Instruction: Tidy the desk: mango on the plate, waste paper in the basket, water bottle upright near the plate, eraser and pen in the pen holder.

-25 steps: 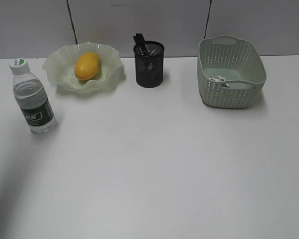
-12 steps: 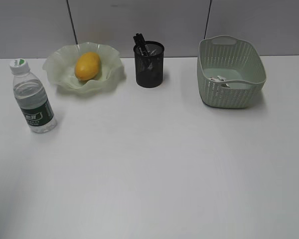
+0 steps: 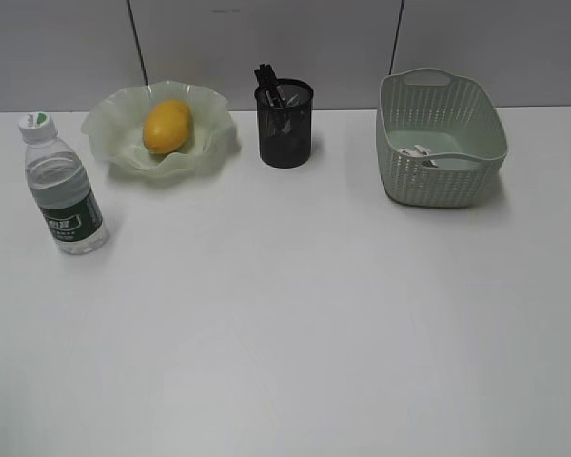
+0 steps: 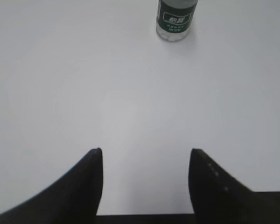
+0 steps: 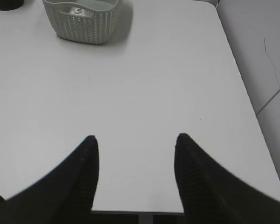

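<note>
The yellow-orange mango [image 3: 167, 126] lies in the wavy-rimmed green plate [image 3: 109, 124] at the back left of the white desk [image 3: 295, 305]. The water bottle [image 3: 64, 187] stands upright in front and to the left of the plate; its base shows in the left wrist view [image 4: 176, 19]. The black mesh pen holder [image 3: 285, 124] holds dark items. The waste paper [image 3: 422, 154] lies inside the green woven basket [image 3: 441, 176], which also shows in the right wrist view [image 5: 81, 25]. My left gripper [image 4: 146, 151] and right gripper [image 5: 134, 137] are open and empty, and neither shows in the exterior view.
A grey panelled wall [image 3: 285, 48] runs behind the desk. The desk's right edge and front edge [image 5: 245, 98] show in the right wrist view, with a grey surface beyond.
A faint shadow at the lower left of the desk has faded away. The objects have not moved.
</note>
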`<state>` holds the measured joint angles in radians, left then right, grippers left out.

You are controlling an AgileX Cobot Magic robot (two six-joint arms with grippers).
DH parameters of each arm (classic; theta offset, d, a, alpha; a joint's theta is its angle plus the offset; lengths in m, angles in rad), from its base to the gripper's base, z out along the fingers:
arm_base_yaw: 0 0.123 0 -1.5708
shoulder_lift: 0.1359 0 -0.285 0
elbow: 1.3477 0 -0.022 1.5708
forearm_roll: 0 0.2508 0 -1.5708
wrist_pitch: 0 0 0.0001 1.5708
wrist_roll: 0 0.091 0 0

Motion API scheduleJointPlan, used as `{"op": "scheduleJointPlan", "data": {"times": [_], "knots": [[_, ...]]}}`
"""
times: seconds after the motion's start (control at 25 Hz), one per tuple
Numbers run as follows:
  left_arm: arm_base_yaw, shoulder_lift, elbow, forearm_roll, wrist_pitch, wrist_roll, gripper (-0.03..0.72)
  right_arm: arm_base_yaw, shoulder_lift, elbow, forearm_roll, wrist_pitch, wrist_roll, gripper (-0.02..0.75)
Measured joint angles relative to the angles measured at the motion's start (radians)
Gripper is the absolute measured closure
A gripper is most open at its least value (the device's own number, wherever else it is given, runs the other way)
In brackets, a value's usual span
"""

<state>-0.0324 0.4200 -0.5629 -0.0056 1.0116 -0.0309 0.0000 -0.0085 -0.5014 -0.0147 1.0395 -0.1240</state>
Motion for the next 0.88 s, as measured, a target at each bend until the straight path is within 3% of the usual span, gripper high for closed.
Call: {"op": "scheduleJointPlan", "data": {"times": [0.6,0.88], "knots": [[0.0,-0.418,0.035,-0.002,0.053,-0.014,0.243,0.0,0.0,0.0,0.0,0.001,0.0,0.316],[0.001,-0.427,0.036,-0.003,0.057,-0.014,0.243,0.0,0.0,0.0,0.0,-0.001,0.0,0.316]]}}
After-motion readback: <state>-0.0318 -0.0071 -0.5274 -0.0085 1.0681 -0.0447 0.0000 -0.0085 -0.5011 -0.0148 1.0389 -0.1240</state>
